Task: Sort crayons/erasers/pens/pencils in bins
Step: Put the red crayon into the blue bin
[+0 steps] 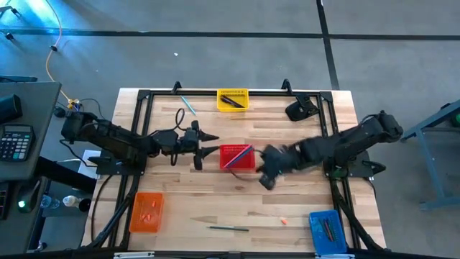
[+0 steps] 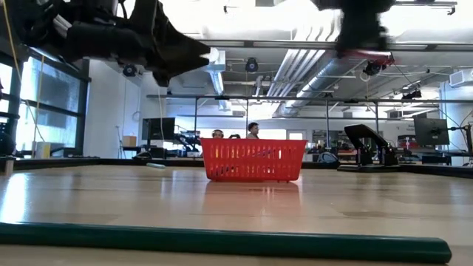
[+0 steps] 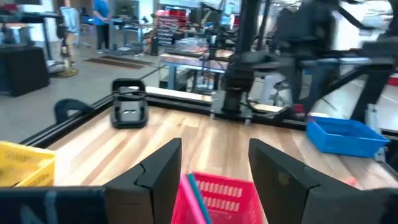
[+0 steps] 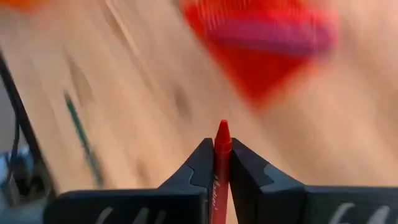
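The red bin (image 1: 237,156) stands mid-table with pencils (image 3: 196,198) leaning out of it. My left gripper (image 1: 214,143) hovers open just left of it, fingers level, nothing between them. My right gripper (image 4: 222,148) hangs above the table right of the red bin and is shut on a red crayon (image 4: 222,134). The yellow bin (image 1: 232,99) sits at the far edge, the orange bin (image 1: 146,211) near left, the blue bin (image 1: 327,232) near right. A green pencil (image 1: 228,228) lies flat near the front edge, a teal pencil (image 1: 188,105) lies far left, and an eraser (image 1: 284,221) lies near the blue bin. My right gripper pinches the red crayon's shaft (image 4: 221,163) between its two fingers. The crayon lies along the fingers, and its pointed tip (image 4: 222,129) sticks out past their free ends. The fingers slant down toward the table, and the crayon is lifted clear of it.
A black object (image 1: 300,109) lies at the far right by the frame rail. The black table frame (image 1: 144,101) runs round the wooden top. Bare wood lies between the red bin and the front edge. People stand in the room beyond the table.
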Action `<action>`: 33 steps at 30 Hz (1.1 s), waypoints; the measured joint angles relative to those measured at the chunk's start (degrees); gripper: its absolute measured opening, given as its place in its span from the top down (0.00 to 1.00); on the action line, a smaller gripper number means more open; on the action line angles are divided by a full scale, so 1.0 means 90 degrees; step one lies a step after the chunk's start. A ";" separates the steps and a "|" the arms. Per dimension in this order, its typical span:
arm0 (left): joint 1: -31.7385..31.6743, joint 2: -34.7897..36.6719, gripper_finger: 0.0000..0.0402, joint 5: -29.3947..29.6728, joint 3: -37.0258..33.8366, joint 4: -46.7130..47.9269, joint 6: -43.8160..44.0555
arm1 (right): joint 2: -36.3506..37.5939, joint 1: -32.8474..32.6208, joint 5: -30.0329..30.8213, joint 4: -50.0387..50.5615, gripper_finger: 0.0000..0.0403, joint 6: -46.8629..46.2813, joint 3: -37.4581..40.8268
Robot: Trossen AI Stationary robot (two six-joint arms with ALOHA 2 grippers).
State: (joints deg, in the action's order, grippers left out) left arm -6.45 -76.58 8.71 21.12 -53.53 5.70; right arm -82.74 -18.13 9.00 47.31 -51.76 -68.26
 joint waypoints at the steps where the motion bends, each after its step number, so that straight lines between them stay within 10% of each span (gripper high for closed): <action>1: -0.0040 -0.0001 0.57 0.0007 -0.0015 0.0007 0.0006 | 0.0000 -0.0206 -0.0160 0.0371 0.96 -0.0582 -0.0004; 18: -0.0198 -0.0002 0.57 -0.0294 -0.0070 0.0160 0.0131 | -0.0002 -0.3961 -0.1844 0.0714 0.96 -0.7987 0.1170; 33: -0.0198 -0.0002 0.57 -0.0241 -0.0070 0.0159 0.0130 | -0.0287 -0.4727 -0.2275 -0.0591 0.95 -0.8487 0.2204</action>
State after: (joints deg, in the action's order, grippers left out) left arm -8.23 -76.60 6.54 20.49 -52.10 6.87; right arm -85.32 -60.67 -11.48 41.99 -128.14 -48.42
